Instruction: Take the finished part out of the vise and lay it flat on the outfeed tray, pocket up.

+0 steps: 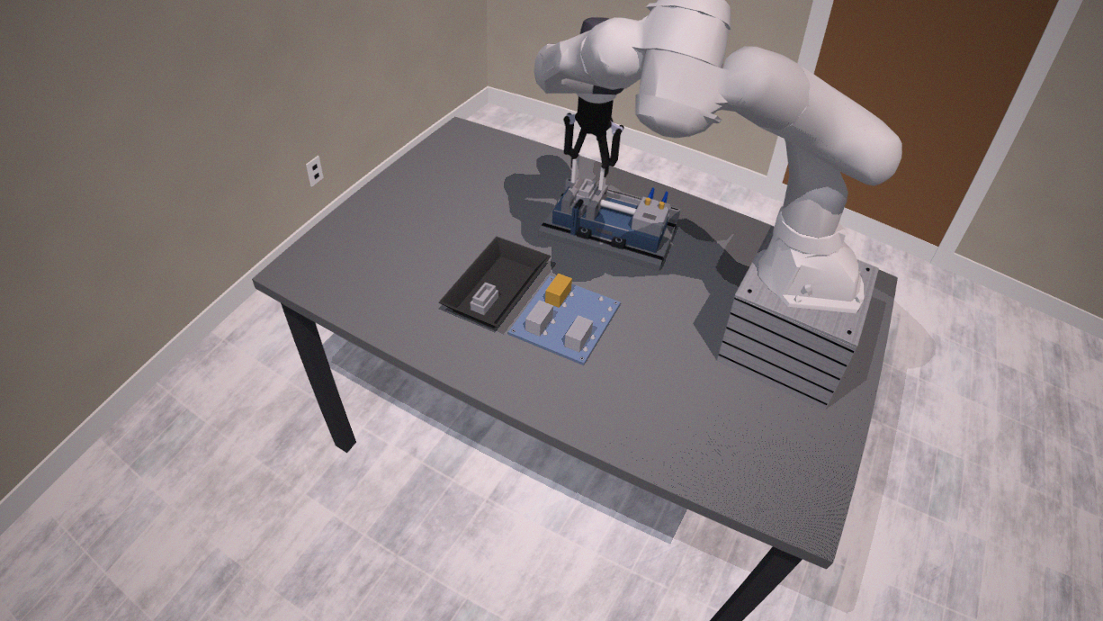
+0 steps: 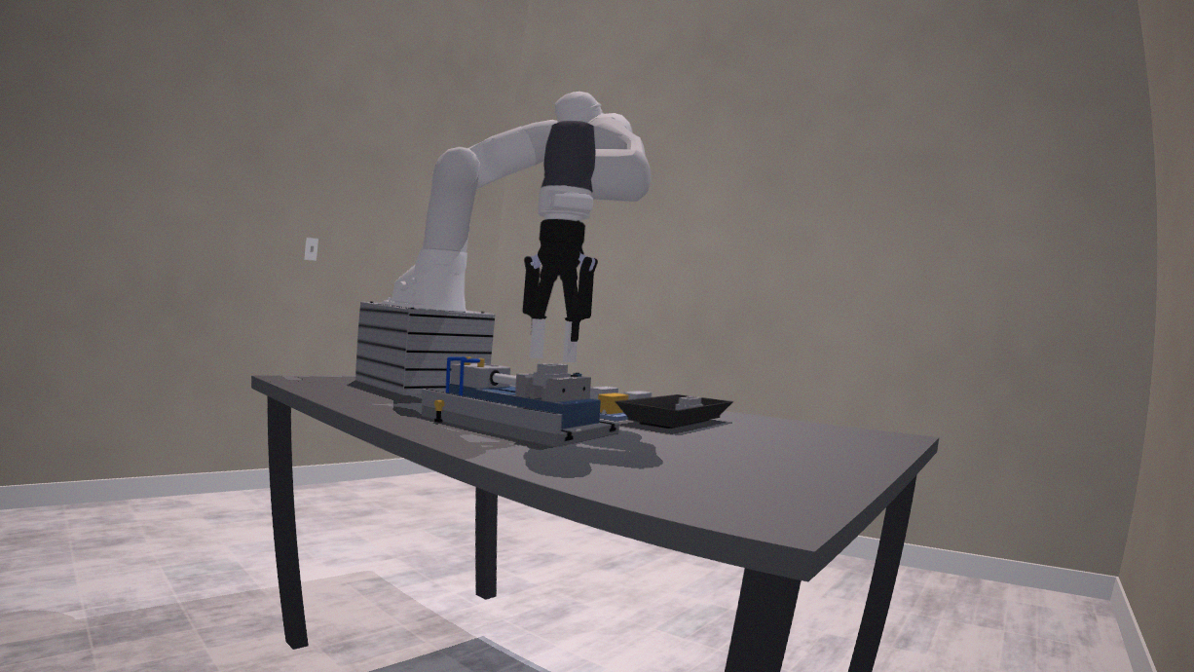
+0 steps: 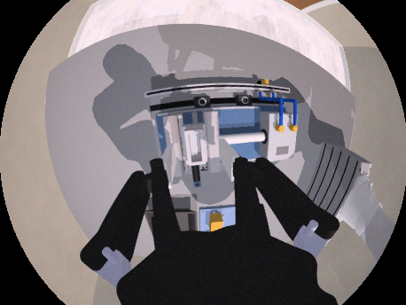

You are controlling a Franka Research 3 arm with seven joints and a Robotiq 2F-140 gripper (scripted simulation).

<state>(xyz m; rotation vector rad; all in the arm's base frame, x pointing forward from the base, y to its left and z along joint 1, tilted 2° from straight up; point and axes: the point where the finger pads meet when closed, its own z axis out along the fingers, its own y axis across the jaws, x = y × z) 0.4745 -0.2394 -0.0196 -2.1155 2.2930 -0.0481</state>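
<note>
The finished part [image 1: 589, 190] [image 2: 551, 372] [image 3: 194, 144], a small light-grey block, sits between the jaws of the blue vise [image 1: 617, 221] [image 2: 535, 402] [image 3: 238, 121] at the back of the table. My gripper [image 1: 588, 177] [image 2: 555, 352] [image 3: 197, 150] points straight down over the part. Its fingers stand partly open, one on each side, with the tips just at the part's top. Nothing is held between them. The dark outfeed tray [image 1: 494, 247] [image 2: 659, 410] lies in front of the vise to the left. It holds another grey part [image 1: 484, 299].
A blue fixture plate [image 1: 600, 308] beside the tray carries an orange block [image 1: 558, 288] [image 3: 216, 222] and two grey blocks [image 1: 540, 317]. The vise's grey actuator end [image 1: 651, 214] with blue tubes is to the right. The arm's ribbed pedestal [image 1: 794, 339] [image 2: 422, 346] stands at the table's right.
</note>
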